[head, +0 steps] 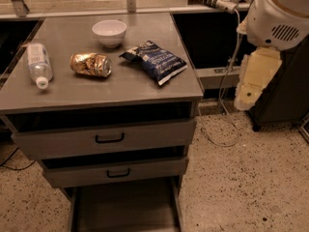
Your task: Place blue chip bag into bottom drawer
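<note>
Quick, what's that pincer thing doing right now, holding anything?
Pincer: hanging right of the cabinet, fully open, holding nothing; the blue chip bag lies apart, on top.

**Room at the right, clutter at the left**

Your gripper (251,86) hangs right of the cabinet top (120,88), well apart from it, with a dangling cable (231,62) between. The blue chip bag (155,60) lies near the right edge. The can (91,64) to its left and the bowl (109,32) beyond crowd those sides. The bottom drawer (123,207) stands pulled out, its far end under two handled drawers (108,138).

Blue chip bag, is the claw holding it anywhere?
No. The claw hangs right of the cabinet, holding nothing; the blue chip bag lies on top.
</note>
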### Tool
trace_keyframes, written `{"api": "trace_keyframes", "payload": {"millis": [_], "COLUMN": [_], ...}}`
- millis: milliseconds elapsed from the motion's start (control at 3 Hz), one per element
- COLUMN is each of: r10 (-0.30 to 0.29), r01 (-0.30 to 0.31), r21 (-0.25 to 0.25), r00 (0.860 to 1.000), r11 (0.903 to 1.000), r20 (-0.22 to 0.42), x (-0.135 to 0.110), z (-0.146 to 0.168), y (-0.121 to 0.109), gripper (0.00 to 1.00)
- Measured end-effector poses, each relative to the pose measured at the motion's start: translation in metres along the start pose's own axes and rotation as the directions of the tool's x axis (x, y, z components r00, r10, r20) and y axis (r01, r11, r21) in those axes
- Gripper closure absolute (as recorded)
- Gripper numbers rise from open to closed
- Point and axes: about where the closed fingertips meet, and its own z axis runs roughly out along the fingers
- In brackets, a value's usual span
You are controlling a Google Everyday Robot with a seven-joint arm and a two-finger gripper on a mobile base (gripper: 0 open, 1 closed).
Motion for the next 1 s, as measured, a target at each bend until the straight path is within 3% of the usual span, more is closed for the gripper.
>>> {"api": "trace_keyframes", "payload": {"millis": [333, 667, 1000], "r10": [0.000, 0.064, 0.147], "r01": [0.000, -0.064, -0.145], "r21": [0.000, -0.007, -0.034], "r00": [1.000, 0.997, 0.988], "r11": [1.0000, 0.9980, 0.9888], "r20": [0.000, 0.047, 0.044], "x": [0.000, -0.019, -0.042], "z": [0.000, 0.010, 0.031], "y": [0.000, -0.023, -0.063], "gripper": [0.00, 0.00, 0.00]}}
